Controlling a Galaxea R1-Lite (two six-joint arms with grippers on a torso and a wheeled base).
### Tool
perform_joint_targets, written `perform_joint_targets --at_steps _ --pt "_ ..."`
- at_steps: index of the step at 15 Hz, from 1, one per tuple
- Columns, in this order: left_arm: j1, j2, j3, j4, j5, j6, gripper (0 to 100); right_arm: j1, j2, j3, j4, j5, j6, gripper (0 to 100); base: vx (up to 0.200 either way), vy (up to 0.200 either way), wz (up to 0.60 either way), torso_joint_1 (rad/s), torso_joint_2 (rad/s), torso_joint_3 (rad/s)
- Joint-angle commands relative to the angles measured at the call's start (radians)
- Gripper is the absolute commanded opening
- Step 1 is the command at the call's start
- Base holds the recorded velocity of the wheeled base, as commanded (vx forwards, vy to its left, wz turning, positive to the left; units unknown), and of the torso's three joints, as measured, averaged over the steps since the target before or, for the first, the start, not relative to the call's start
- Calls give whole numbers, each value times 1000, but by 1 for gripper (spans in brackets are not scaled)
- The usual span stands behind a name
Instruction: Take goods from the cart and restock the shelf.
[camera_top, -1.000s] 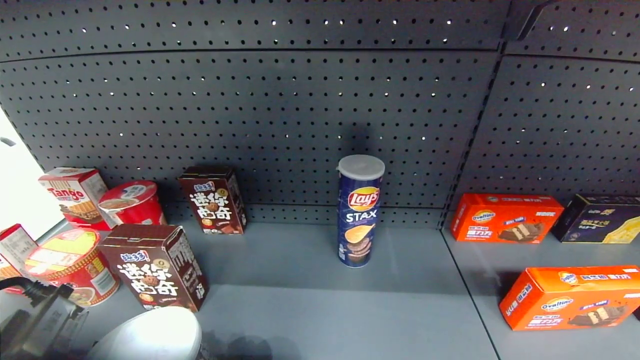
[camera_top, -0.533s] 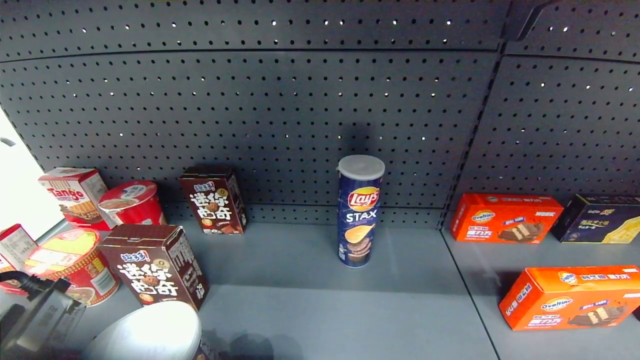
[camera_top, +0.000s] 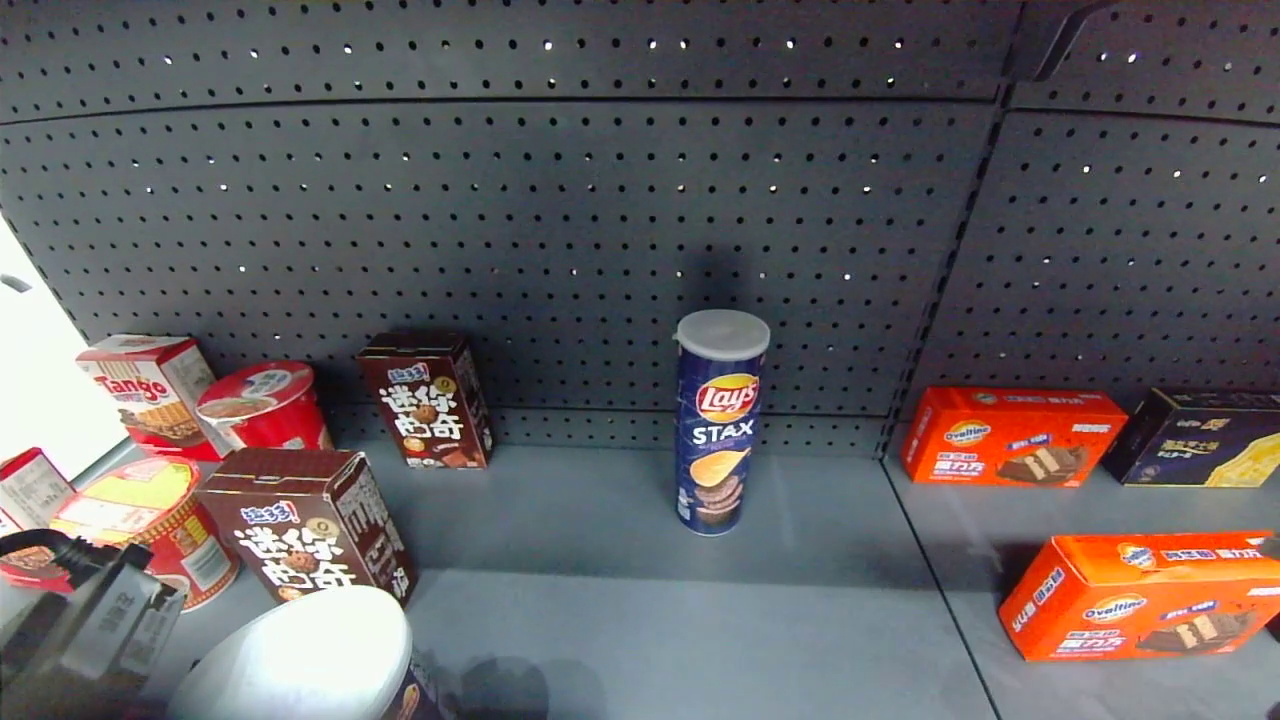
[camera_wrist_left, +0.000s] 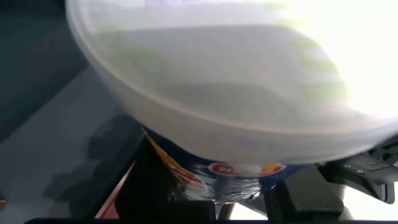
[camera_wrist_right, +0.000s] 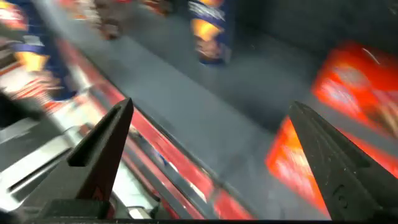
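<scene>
A blue chips can with a clear lid (camera_top: 720, 425) stands upright at the back middle of the grey shelf (camera_top: 620, 600); it also appears in the right wrist view (camera_wrist_right: 210, 31). A second chips can with a white lid (camera_top: 300, 655) rises at the lower left, in front of the shelf's edge. My left gripper (camera_wrist_left: 230, 196) is shut on this can's blue body (camera_wrist_left: 242, 174), just below the lid. My right gripper (camera_wrist_right: 211, 104) is open and holds nothing; it hangs before the shelf's red front edge.
Two brown biscuit boxes (camera_top: 310, 530) (camera_top: 428, 400), red noodle cups (camera_top: 140, 540) (camera_top: 262, 405) and a red wafer box (camera_top: 150, 390) crowd the shelf's left. Orange boxes (camera_top: 1010, 435) (camera_top: 1140, 595) and a dark box (camera_top: 1195, 438) lie right. Bare shelf surrounds the standing can.
The held can has risen a little and edged right, its lid now larger in the head view. The left wrist shifted with it. The goods on the shelf have not moved.
</scene>
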Motion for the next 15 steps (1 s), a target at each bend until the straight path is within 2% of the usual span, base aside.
perform_joint_targets --at_steps 1,8,11,13,15 --pt "-2 25 -7 -2 -1 0 0 31 278 -56 -119 64 -67 100 0 0 0 0 0 0" --pt "-1 28 -27 -2 -1 -1 0 19 626 -298 -153 145 -121 100 0 0 0 0 0 0" --pt "1 42 -53 -2 -4 -6 0 10 766 -317 -268 144 -170 100 0 0 0 0 0 0" --pt "-1 53 -76 -3 -5 -23 0 -3 821 -330 -321 197 -186 100 0 0 0 0 0 0" --pt "-4 58 -89 -8 -7 -23 0 -10 867 -367 -341 225 -201 100 0 0 0 0 0 0"
